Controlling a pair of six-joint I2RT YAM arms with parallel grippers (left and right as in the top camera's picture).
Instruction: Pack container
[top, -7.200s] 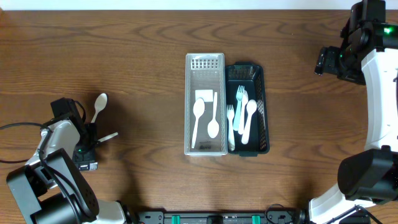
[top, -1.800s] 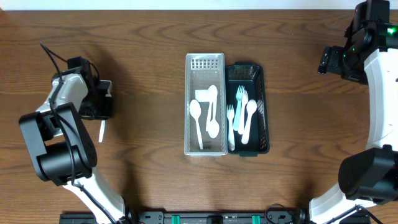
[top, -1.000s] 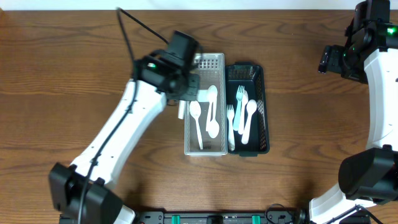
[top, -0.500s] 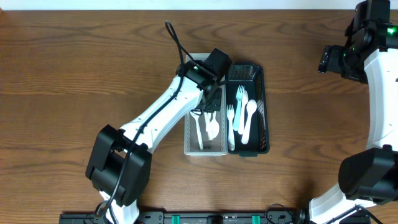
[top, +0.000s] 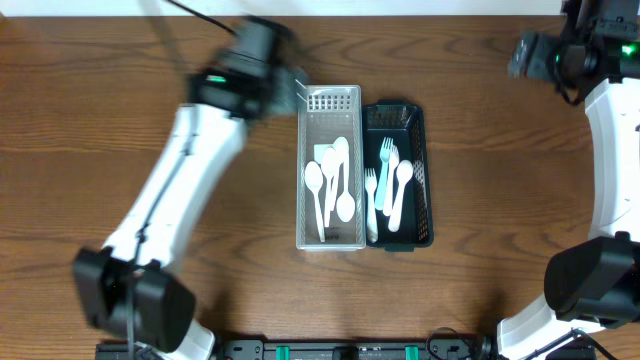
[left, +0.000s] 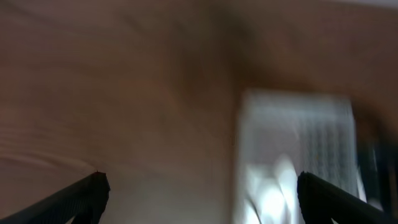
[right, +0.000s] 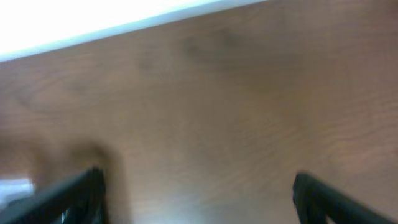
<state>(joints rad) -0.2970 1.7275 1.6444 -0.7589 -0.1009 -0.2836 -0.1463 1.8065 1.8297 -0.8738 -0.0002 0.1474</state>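
Observation:
A clear container (top: 330, 235) holds four white spoons (top: 338, 190) in the middle of the table. A dark container (top: 424, 180) beside it on the right holds several white forks (top: 390, 170). My left gripper (top: 285, 95) is open and empty, just off the clear container's top-left corner; its wrist view is blurred and shows the clear container (left: 298, 143) to the right of the gripper (left: 199, 196). My right gripper (top: 520, 50) is open and empty at the far right, above bare wood (right: 199, 193).
The table's far edge (right: 124, 25) shows as a white strip in the right wrist view. The arm bases stand at the lower left (top: 130, 300) and lower right (top: 590, 280) of the table.
My left arm carried a spoon from the left side into the clear container, let it go, and has now pulled back up and left. My right gripper shifted slightly upward.

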